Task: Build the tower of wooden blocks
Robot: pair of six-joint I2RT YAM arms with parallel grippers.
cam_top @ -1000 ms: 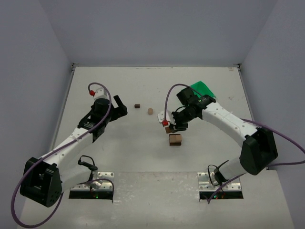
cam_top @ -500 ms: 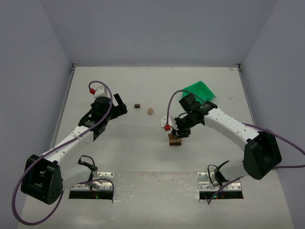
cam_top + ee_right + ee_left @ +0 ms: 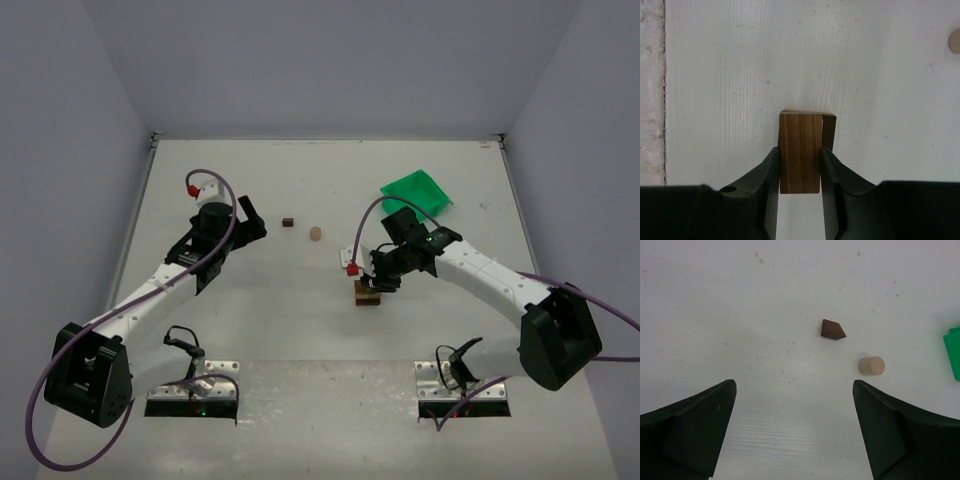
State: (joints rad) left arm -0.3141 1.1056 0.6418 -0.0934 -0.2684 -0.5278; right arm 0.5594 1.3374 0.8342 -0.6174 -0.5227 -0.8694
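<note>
My right gripper [image 3: 378, 281] is shut on a dark brown rectangular block [image 3: 800, 135], its fingers [image 3: 769, 170] pressing the two long sides. The block sits directly over the small wood block tower [image 3: 368, 296] in the middle of the table. Past the held block, a dark piece [image 3: 829, 131] of the tower shows on the right and a thin tan strip at the top. Whether the held block rests on the tower I cannot tell. A small dark brown block [image 3: 832, 330] and a tan cylinder [image 3: 871, 365] lie loose ahead of my left gripper [image 3: 794, 390], which is open and holds nothing.
A green plastic bin [image 3: 415, 192] stands at the back right, behind the right arm, and its corner [image 3: 953, 352] shows in the left wrist view. In the top view the loose dark block [image 3: 288, 222] and the cylinder [image 3: 315, 234] lie between the two arms. Grey walls enclose the table.
My right gripper has carried the dark block towards the near edge and down over the tower. The left arm has shifted only slightly.
</note>
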